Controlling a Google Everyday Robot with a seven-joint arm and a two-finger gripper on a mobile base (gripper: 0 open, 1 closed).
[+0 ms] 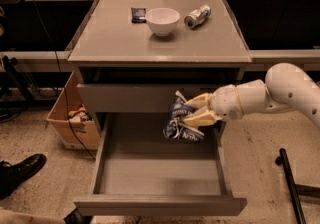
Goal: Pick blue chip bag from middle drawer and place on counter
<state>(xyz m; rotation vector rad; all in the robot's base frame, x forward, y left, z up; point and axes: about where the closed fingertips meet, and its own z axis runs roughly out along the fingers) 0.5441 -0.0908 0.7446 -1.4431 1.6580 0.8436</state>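
The blue chip bag (180,121) is dark navy with white lettering and hangs crumpled in my gripper (196,110), which is shut on it. The gripper reaches in from the right on a white arm and holds the bag above the back right part of the open middle drawer (155,168). The drawer is pulled far out and its grey floor is bare. The counter (125,35) is the grey top slab of the cabinet, above and behind the gripper.
On the counter stand a white bowl (162,20), a small dark square packet (138,14) and a silver can (197,16) lying on its side. A cardboard box (70,120) sits on the floor left of the cabinet. A black shoe (17,173) is at the lower left.
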